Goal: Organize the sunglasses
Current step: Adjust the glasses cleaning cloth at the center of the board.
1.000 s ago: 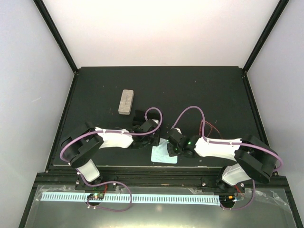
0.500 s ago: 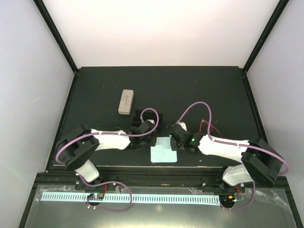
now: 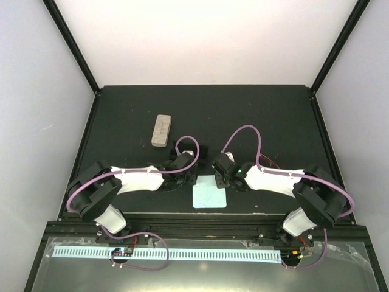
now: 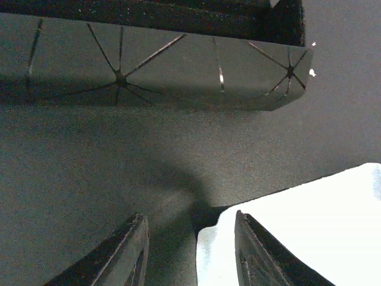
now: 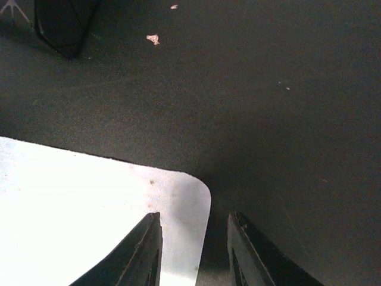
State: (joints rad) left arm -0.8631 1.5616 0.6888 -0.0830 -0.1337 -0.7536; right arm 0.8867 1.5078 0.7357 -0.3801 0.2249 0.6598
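Both arms meet low over the light blue cloth (image 3: 209, 196) on the dark table (image 3: 255, 115). My left gripper (image 4: 190, 215) and right gripper (image 5: 194, 215) each stand parted and empty, a cloth corner between the fingers. The red sunglasses (image 3: 269, 162) lie beside the right forearm, partly hidden; the black pair I cannot make out. An open black case (image 4: 161, 65) lies just ahead of the left gripper, a beige case (image 3: 161, 130) well apart.
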